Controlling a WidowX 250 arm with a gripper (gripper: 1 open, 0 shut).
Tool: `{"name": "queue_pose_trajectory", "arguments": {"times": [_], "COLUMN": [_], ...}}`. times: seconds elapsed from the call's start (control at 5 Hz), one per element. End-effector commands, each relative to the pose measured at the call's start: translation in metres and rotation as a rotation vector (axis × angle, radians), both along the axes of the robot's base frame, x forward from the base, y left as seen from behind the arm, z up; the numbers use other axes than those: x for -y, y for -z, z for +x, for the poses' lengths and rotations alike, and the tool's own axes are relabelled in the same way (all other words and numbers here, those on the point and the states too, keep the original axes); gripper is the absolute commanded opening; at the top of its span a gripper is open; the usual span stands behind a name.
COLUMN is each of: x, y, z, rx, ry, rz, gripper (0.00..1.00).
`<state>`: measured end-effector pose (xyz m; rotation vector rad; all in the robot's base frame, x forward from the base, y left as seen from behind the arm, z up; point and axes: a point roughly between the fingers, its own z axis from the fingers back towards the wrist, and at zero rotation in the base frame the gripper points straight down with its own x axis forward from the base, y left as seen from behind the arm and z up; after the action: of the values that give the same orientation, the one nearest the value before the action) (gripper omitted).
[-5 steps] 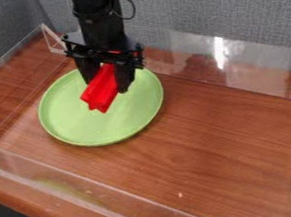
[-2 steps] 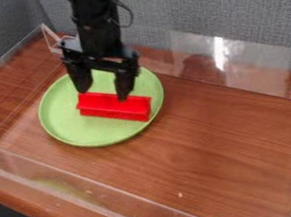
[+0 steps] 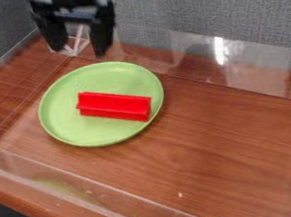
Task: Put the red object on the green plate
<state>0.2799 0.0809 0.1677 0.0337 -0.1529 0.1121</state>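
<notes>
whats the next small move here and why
Probably just pull the hand up and away. The red block lies flat on the green plate, well inside its rim, and the hand is open above the plate's far edge, touching nothing, so no grasp seems needed.

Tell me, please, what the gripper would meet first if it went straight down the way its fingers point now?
Probably the far rim of the green plate, or the wooden table just behind it; depth is unclear from this one view. The open gripper hangs behind the red object, so it would likely miss that.
</notes>
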Motion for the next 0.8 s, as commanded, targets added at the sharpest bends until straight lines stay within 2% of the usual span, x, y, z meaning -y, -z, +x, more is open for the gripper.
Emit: {"name": "queue_pose_trajectory", "arguments": {"times": [0.0, 0.4, 0.6], "x": [-0.005, 0.000, 0.004], "y": [-0.018, -0.009, -0.010], "z": [-0.009, -0.018, -0.022], "rx": [0.067, 0.039, 0.029], "ry": [-0.021, -0.012, -0.005], "rz": [0.016, -0.005, -0.015], "gripper": [1.00, 1.00, 1.00]}}
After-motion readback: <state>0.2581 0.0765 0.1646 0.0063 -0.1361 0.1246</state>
